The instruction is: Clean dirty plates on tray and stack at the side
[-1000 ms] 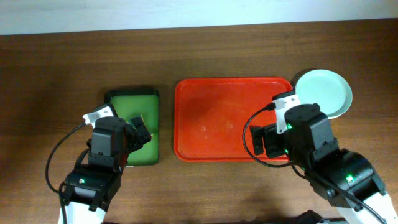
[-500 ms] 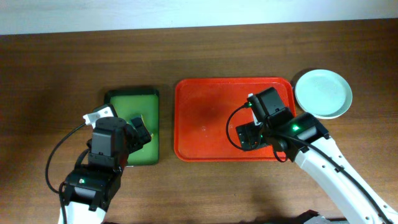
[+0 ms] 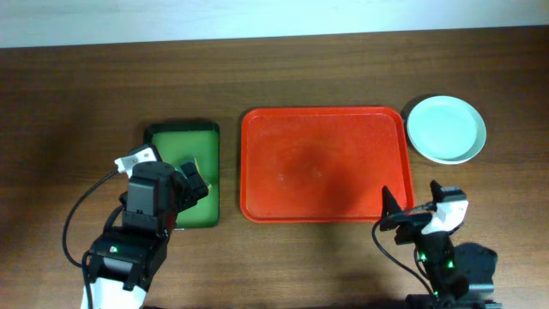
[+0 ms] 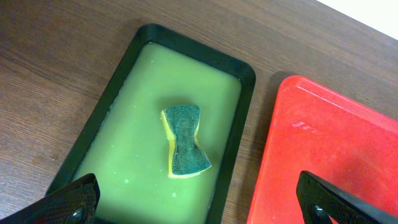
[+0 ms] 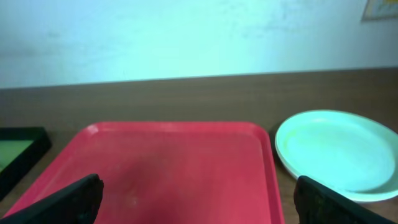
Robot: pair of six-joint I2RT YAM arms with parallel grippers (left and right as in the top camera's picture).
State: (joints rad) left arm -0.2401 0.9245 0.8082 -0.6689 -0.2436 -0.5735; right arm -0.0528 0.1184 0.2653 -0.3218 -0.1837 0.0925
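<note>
The red tray lies in the middle of the table with no plates on it; it also shows in the left wrist view and the right wrist view. A pale mint plate sits on the table right of the tray, also in the right wrist view. My left gripper is open over the green tray. My right gripper is open and empty, held near the tray's front right corner.
A dark-rimmed green tray stands left of the red tray. A yellow-and-green sponge lies in it. A pale wall runs along the table's far edge.
My right arm has pulled back from over the red tray toward the table's front edge. The left arm has not moved.
</note>
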